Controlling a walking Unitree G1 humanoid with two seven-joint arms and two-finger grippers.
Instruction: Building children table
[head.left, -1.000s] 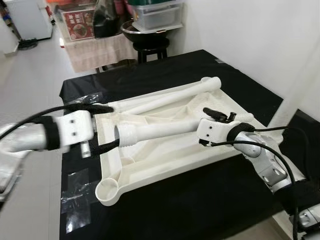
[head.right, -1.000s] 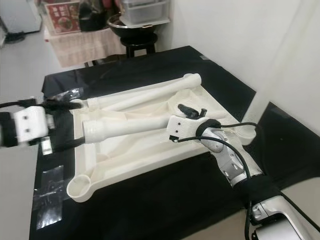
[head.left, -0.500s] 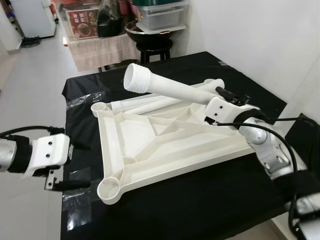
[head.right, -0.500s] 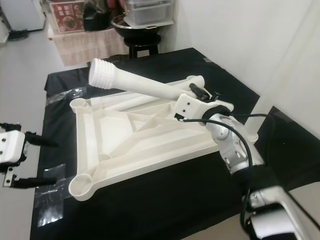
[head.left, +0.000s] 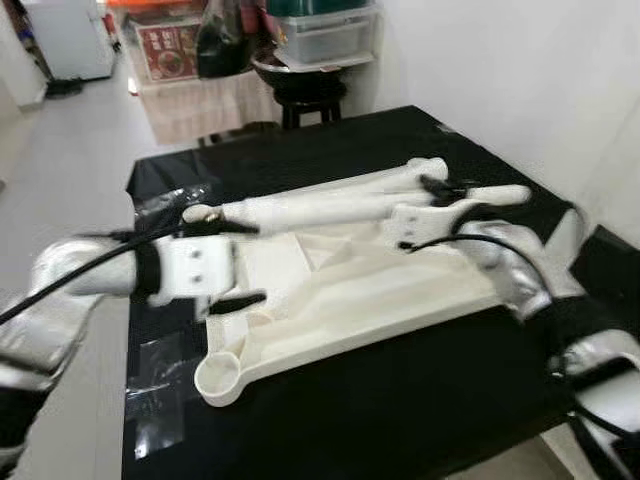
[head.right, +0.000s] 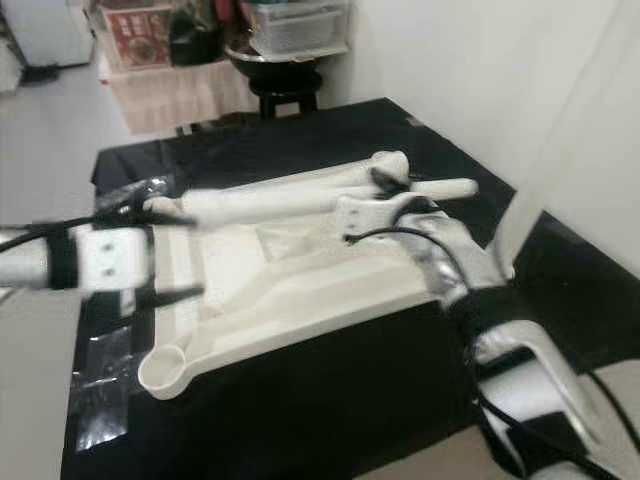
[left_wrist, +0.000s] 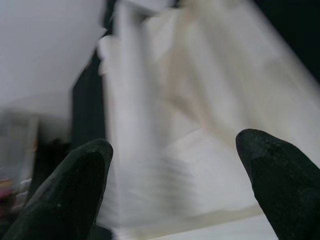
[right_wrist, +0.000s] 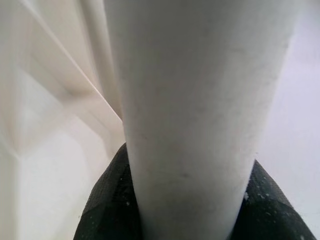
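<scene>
The white table top (head.left: 340, 290) lies upside down on the black cloth (head.left: 400, 400) of the bench, with a round leg socket (head.left: 218, 378) at its near left corner. The right gripper (head.left: 432, 198) is closed around a white table leg (head.left: 320, 208), which lies almost level above the far part of the table top and reaches toward its far left corner. The right wrist view shows this grip closely: black fingers (right_wrist: 107, 210) press both sides of the leg (right_wrist: 200, 100). The left gripper (head.left: 232, 265) is over the left edge of the table top, blurred in the head views. The left wrist view shows its fingers (left_wrist: 65, 192) wide apart, with nothing between them, above the ribbed white surface (left_wrist: 190, 125).
</scene>
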